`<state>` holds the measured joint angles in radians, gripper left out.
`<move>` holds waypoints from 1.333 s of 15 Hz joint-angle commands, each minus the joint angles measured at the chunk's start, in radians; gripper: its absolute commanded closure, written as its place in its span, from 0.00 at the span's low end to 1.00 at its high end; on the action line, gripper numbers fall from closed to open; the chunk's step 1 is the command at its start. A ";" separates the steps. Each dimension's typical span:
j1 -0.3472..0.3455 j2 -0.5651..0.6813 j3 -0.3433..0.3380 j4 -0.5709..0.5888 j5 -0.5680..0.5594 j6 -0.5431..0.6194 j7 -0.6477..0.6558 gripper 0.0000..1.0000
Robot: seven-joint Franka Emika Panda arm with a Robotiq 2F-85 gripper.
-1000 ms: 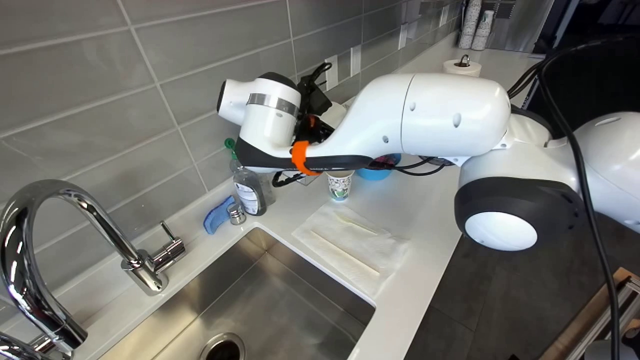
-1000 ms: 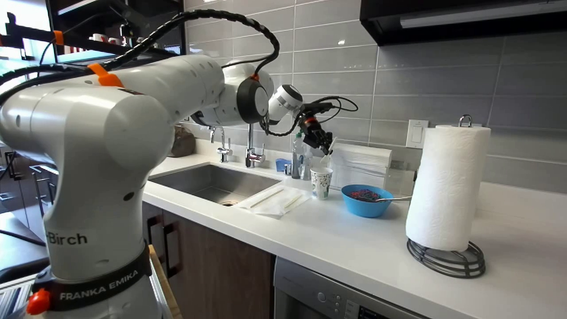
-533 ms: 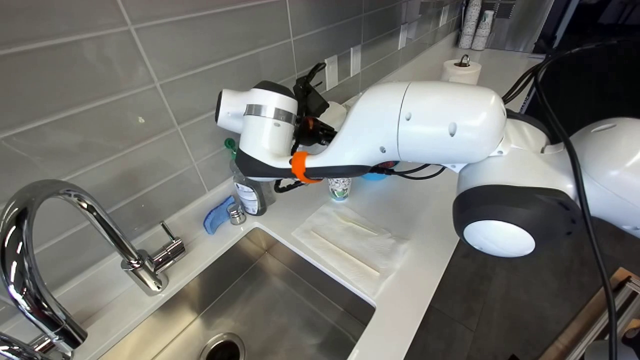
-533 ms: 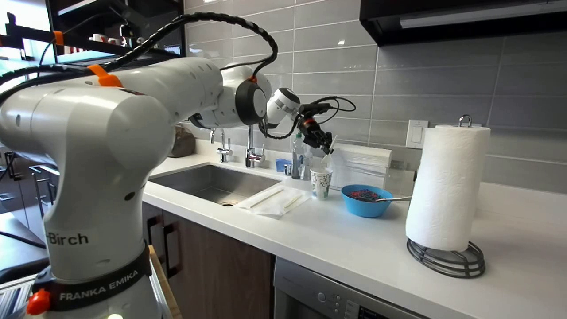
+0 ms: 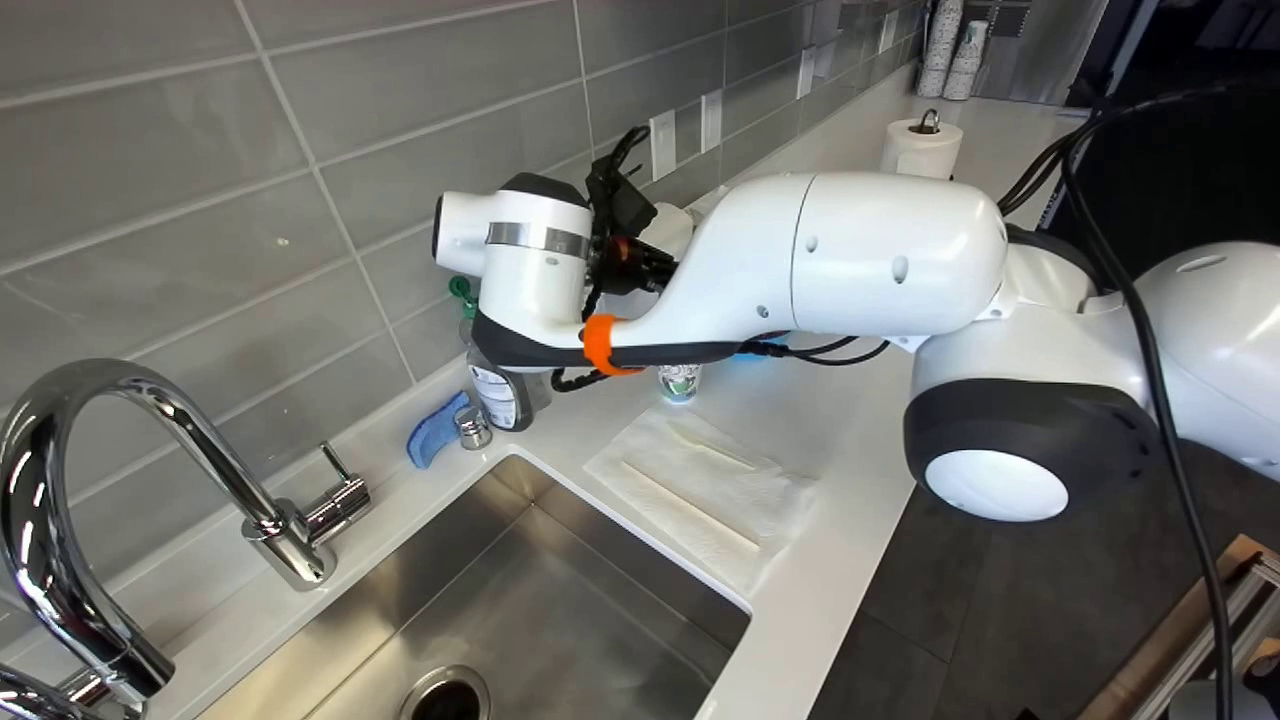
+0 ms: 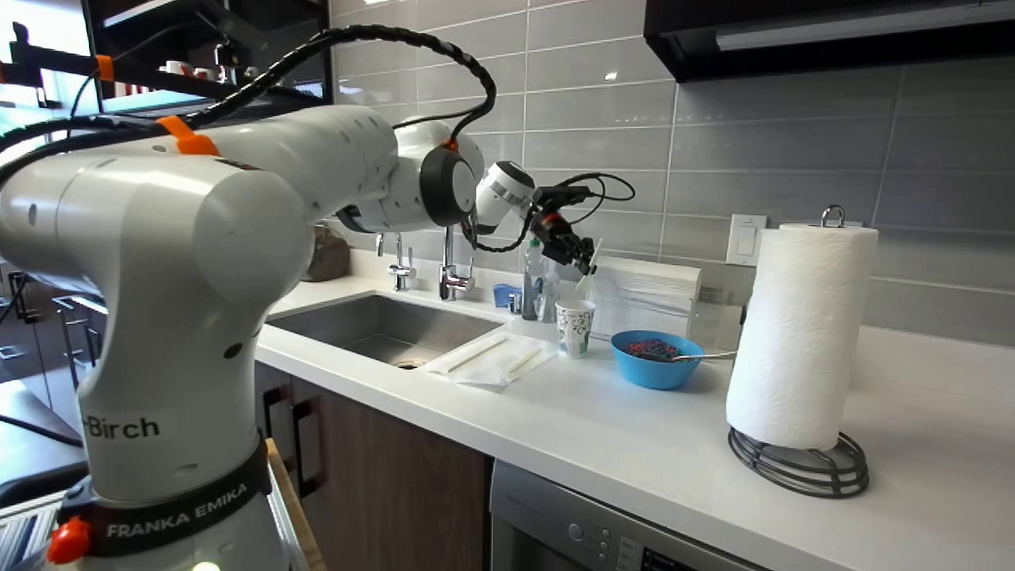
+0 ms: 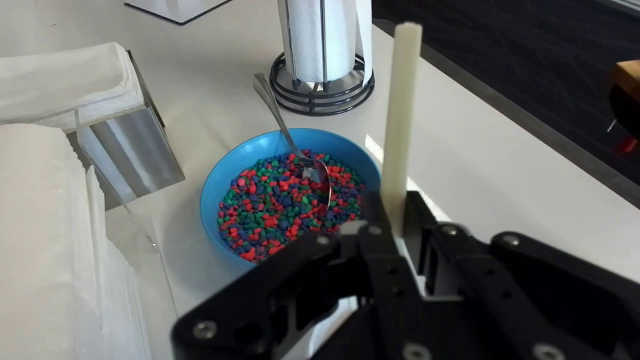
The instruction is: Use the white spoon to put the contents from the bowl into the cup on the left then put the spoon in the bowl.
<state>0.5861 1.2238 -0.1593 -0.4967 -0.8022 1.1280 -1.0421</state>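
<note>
My gripper (image 7: 392, 212) is shut on the white spoon (image 7: 402, 100), whose pale handle sticks up past the fingertips in the wrist view. In an exterior view the gripper (image 6: 590, 263) holds the spoon (image 6: 598, 251) tilted, its lower end just above the white patterned cup (image 6: 575, 329); whether it dips inside I cannot tell. The blue bowl (image 6: 650, 374) stands beside the cup and contains red, green and blue pebbles (image 7: 272, 212). A metal spoon (image 7: 274, 107) rests in it, handle over the rim. The arm partly hides cup (image 5: 680, 382) and bowl (image 5: 762, 352) in an exterior view.
A paper-towel roll (image 6: 801, 341) on a wire stand is past the bowl. Behind the cup stand stacked napkins (image 6: 646, 297). Soap bottles (image 5: 497, 390), a sponge (image 5: 436, 430) and a tap (image 5: 300, 555) line the wall by the sink (image 5: 600, 640). Pale sticks (image 5: 690, 505) lie on a paper towel.
The arm has sunk a little, and the gripper has shifted slightly with the spoon, which now stands a bit more upright over the cup. Cup and bowl have stayed put.
</note>
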 commanded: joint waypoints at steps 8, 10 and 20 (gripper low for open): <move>0.012 0.040 -0.008 0.029 -0.028 -0.029 -0.025 0.96; 0.016 0.043 -0.009 0.026 -0.031 -0.035 -0.028 0.96; 0.043 0.050 -0.020 0.015 -0.081 -0.072 -0.059 0.96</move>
<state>0.6150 1.2539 -0.1659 -0.4982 -0.8482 1.0959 -1.0683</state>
